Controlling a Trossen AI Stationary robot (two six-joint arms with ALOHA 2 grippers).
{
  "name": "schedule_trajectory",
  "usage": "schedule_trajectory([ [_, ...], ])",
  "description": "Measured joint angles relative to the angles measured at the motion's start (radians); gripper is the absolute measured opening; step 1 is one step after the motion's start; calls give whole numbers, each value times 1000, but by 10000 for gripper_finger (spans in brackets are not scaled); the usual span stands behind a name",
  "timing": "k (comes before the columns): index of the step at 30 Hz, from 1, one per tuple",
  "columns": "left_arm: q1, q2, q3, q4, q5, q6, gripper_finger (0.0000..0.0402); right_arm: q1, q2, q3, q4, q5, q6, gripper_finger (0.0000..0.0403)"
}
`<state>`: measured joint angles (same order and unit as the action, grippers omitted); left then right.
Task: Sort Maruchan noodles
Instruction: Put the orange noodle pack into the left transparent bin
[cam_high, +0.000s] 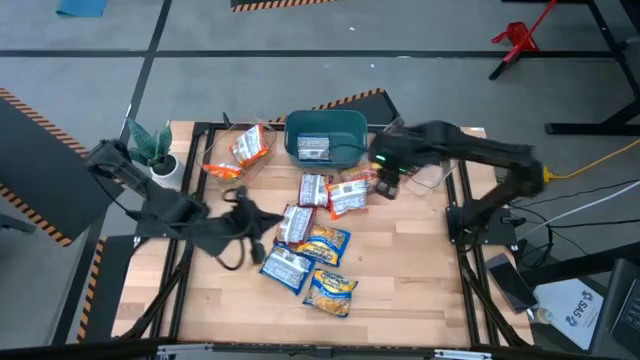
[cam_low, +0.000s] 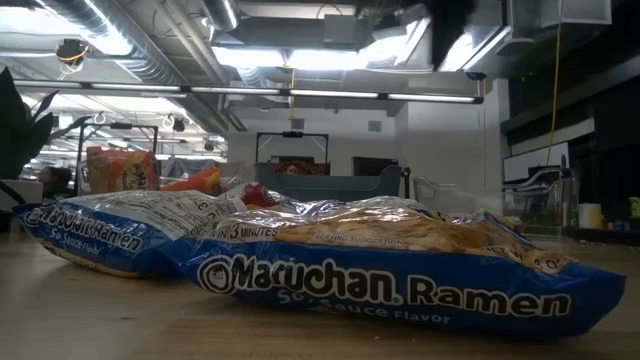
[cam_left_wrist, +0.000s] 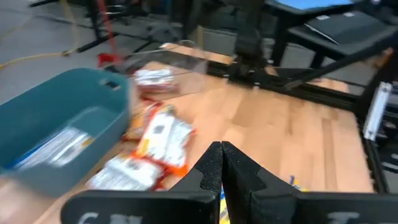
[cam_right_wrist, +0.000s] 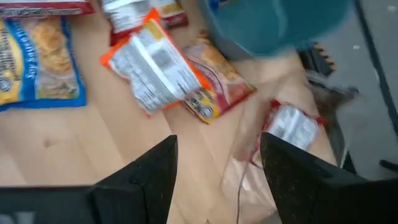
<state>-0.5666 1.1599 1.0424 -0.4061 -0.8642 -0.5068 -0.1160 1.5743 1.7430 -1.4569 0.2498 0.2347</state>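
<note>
Seven noodle packets lie loose mid-table: three blue (cam_high: 288, 268), two orange-and-white (cam_high: 347, 196), two dark red (cam_high: 313, 189). One more packet (cam_high: 313, 149) lies in the single teal bin (cam_high: 350, 125) at the far edge. Left of the bin, one clear container (cam_high: 222, 152) holds two orange packets (cam_high: 248, 146). One potted plant (cam_high: 155, 150) stands far left. Two arms, one per side.
</note>
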Motion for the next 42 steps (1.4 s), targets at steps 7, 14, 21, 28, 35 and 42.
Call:
schedule_trajectory([
  [7, 170, 183, 0, 359, 333, 235, 0, 136, -381, -580, 413, 66, 233, 211],
  [14, 325, 383, 0, 534, 476, 354, 0, 209, -534, -1080, 994, 106, 399, 211],
  [21, 457, 604, 0, 660, 598, 396, 0, 208, -507, -1313, 1400, 109, 479, 211],
  [28, 560, 730, -1, 703, 640, 395, 0, 208, -498, -1339, 1451, 214, 450, 211],
  [35, 602, 734, -1, 713, 631, 442, 0, 207, -492, -1339, 1458, 279, 394, 211],
  [42, 635, 807, 0, 704, 667, 424, 0, 207, -463, -1339, 1460, 282, 384, 211],
])
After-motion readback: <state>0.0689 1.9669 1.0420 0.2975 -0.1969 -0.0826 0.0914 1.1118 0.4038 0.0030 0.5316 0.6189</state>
